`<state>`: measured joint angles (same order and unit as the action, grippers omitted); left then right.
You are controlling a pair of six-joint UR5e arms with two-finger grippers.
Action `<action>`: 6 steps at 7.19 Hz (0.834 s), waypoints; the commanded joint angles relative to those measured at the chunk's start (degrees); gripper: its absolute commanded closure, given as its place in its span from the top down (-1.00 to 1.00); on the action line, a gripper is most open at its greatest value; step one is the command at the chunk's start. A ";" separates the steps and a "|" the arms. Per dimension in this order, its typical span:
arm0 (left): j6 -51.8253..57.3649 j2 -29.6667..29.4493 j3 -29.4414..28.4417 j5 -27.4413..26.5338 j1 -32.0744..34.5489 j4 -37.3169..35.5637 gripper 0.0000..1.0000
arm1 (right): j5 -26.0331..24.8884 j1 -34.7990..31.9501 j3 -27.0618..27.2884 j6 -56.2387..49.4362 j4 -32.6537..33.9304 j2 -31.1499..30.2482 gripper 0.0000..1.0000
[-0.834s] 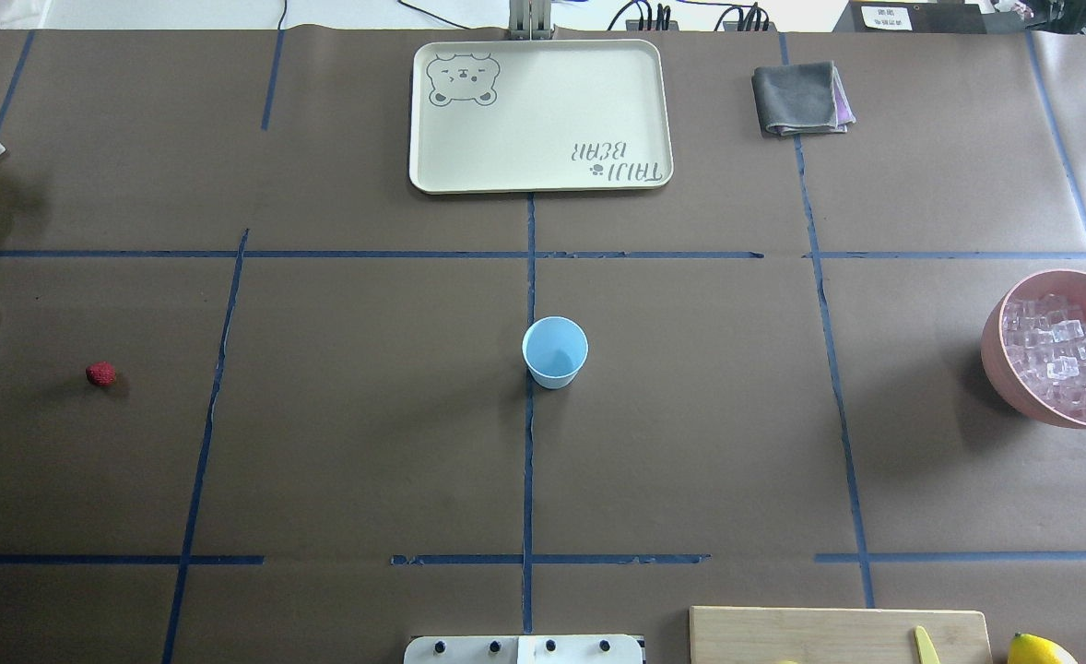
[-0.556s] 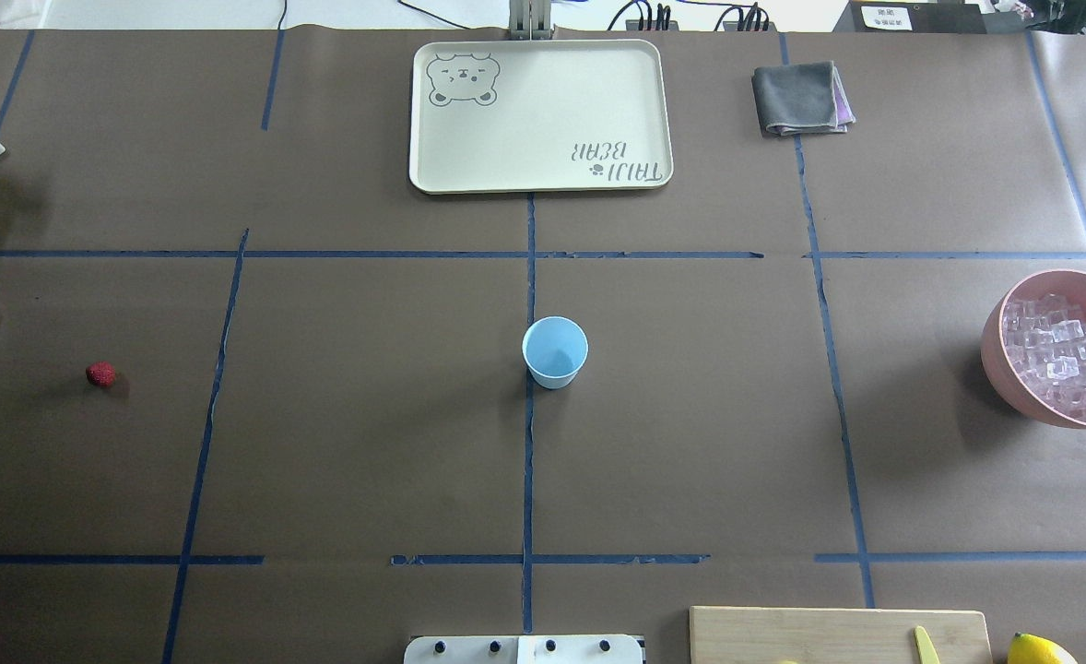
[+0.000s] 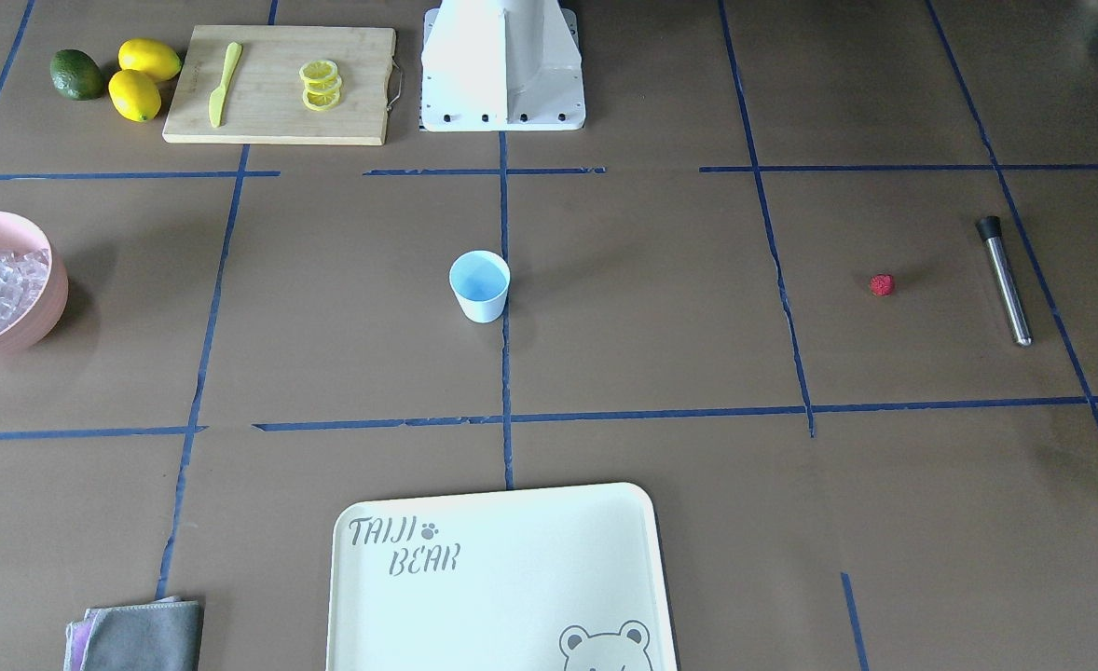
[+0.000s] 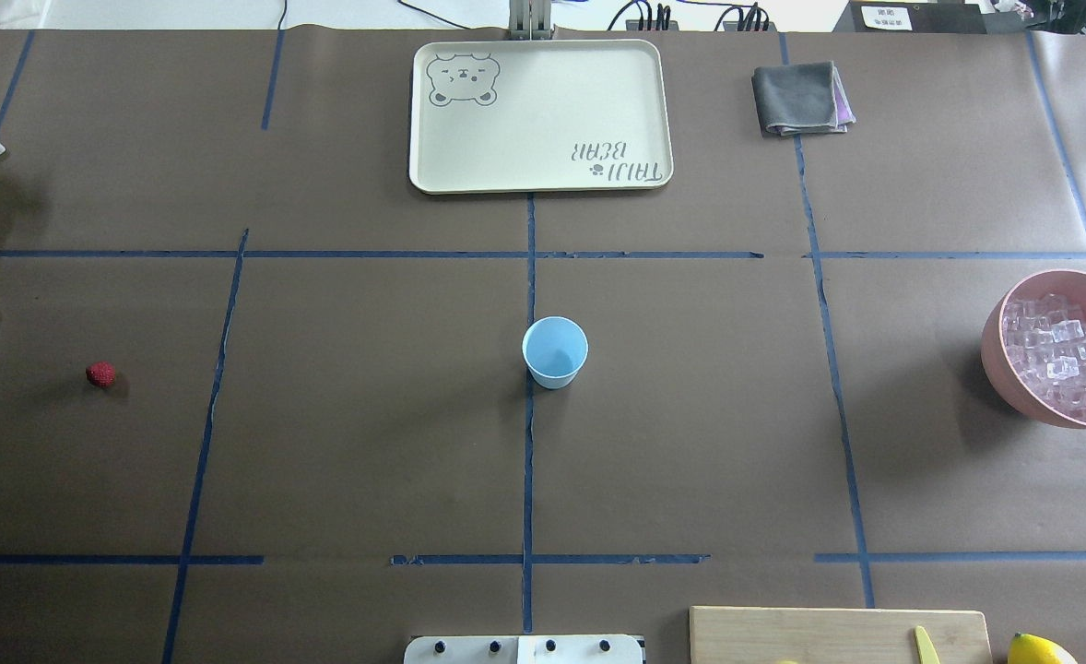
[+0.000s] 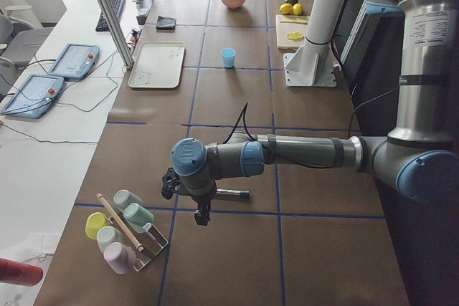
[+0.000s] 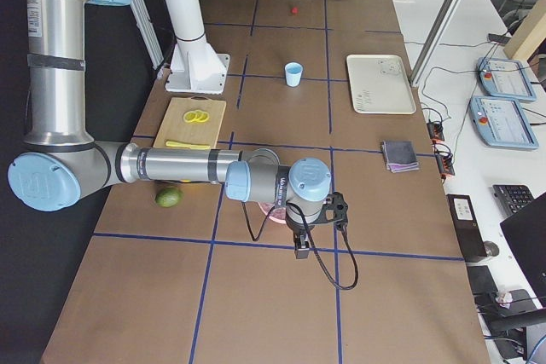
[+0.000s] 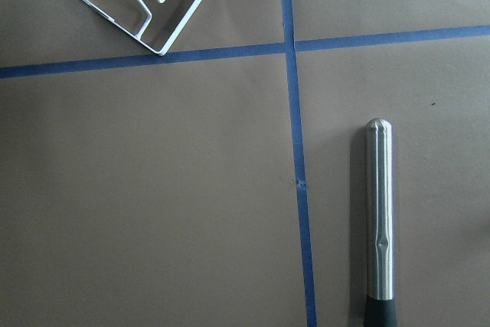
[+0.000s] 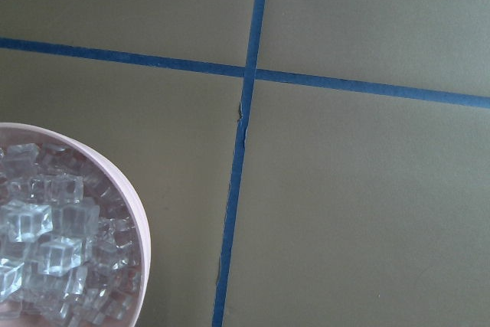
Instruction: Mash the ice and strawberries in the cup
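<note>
The light-blue cup [image 4: 554,350] stands upright and empty at the table's middle. One red strawberry [image 4: 100,373] lies far out on the robot's left side, with a steel rod [image 3: 1004,280] beyond it. The ice [image 4: 1059,355] is heaped in a pink bowl [image 4: 999,369] at the right edge. My left gripper [image 5: 203,216] shows only in the exterior left view, hanging over the rod [image 7: 380,212]; I cannot tell whether it is open. My right gripper [image 6: 302,249] shows only in the exterior right view, beside the bowl [image 8: 138,220]; its state I cannot tell either.
A cream tray [image 4: 539,115] and a folded grey cloth [image 4: 799,98] lie at the far side. Near the robot base sits a cutting board [image 3: 279,84] with lemon slices and a yellow knife, two lemons [image 3: 144,79] and an avocado beside it. A cup rack [image 5: 125,231] stands at the left end.
</note>
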<state>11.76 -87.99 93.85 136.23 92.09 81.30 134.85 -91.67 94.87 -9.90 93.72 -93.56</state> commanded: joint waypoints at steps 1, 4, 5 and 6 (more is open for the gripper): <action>-0.07 -0.07 -0.07 0.00 0.02 0.00 1.00 | -0.20 0.00 0.22 -0.03 -0.12 -0.13 1.00; -0.15 0.01 0.19 0.09 0.19 0.09 1.00 | -1.07 0.00 1.71 -0.03 -0.12 0.39 1.00; -0.07 0.01 0.19 0.09 0.19 0.09 1.00 | -1.17 0.09 2.85 1.80 -0.21 0.48 1.00; -0.07 0.01 0.28 0.09 0.19 0.09 1.00 | -1.17 1.74 6.25 5.21 -0.21 0.48 1.00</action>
<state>11.66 -87.98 94.04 136.32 92.25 81.39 133.81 -91.21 98.03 -7.92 93.55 -93.15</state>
